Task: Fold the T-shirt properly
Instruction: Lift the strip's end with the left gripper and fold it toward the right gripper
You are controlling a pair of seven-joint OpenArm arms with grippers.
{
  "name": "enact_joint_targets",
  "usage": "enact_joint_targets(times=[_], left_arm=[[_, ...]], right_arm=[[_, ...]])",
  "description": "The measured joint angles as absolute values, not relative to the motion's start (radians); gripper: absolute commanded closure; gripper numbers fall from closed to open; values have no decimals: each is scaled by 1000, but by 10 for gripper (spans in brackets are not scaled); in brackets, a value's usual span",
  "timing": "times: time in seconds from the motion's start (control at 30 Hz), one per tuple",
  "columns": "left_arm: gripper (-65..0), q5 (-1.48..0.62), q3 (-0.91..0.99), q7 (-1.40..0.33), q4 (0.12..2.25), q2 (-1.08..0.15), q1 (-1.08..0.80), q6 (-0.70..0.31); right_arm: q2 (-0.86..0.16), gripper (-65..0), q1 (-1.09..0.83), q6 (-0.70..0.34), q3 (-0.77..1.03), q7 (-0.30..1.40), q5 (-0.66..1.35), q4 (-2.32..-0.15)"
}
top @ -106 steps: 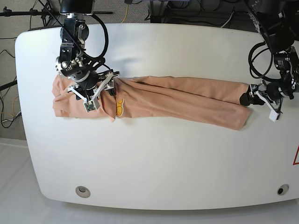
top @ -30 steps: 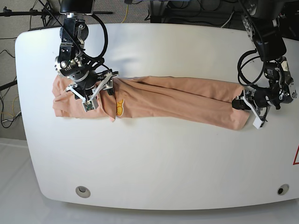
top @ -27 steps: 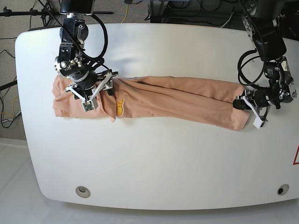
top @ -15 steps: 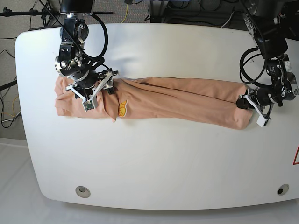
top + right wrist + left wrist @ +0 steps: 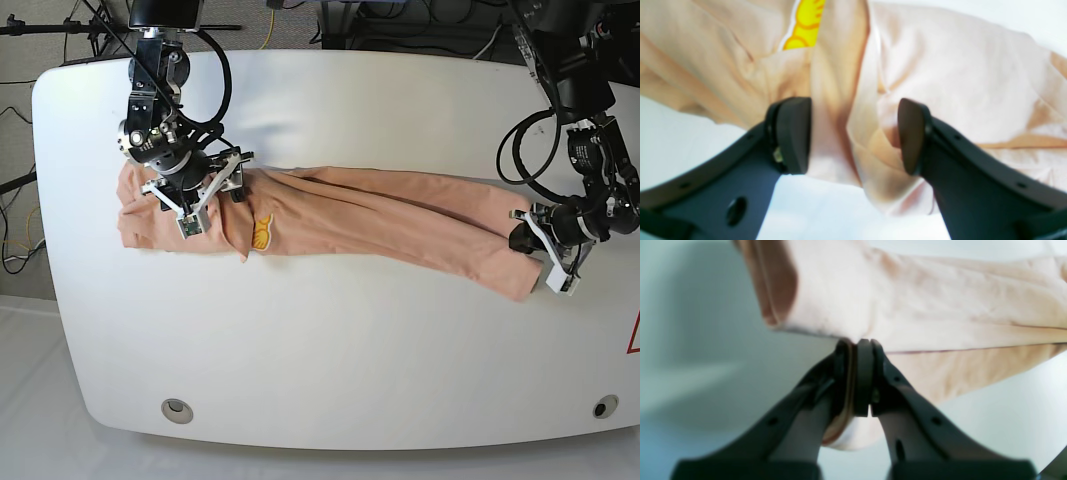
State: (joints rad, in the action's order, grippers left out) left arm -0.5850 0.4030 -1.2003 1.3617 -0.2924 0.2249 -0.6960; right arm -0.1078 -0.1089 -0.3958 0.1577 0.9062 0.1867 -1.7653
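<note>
Lying stretched across my white desk [image 5: 330, 340], the T-shirt [image 5: 380, 215] runs between both arms: my left gripper [image 5: 858, 350] pinches its hem edge tight, while my right gripper [image 5: 853, 133] stands spread above the bunched cloth just beside the yellow graphic [image 5: 805, 23].

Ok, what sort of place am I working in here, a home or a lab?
Most likely a robotics lab or test bench: a bare white table with rounded corners, loose cables and stands behind it, and only a T-shirt laid out between two arms.
</note>
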Motion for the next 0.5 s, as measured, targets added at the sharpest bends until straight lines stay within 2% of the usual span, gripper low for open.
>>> enact_joint_targets(times=[0.2,0.5], left_arm=[[-3,-586,374,-1201,1427,-268,235,-696],[-1,-602,344,-1235,1513,-138,224,-697]], right_arm=[[-108,-383,-109,-399,158,909,187,-1764],[-109,-383,-110,-399,156,910,186,-1764]])
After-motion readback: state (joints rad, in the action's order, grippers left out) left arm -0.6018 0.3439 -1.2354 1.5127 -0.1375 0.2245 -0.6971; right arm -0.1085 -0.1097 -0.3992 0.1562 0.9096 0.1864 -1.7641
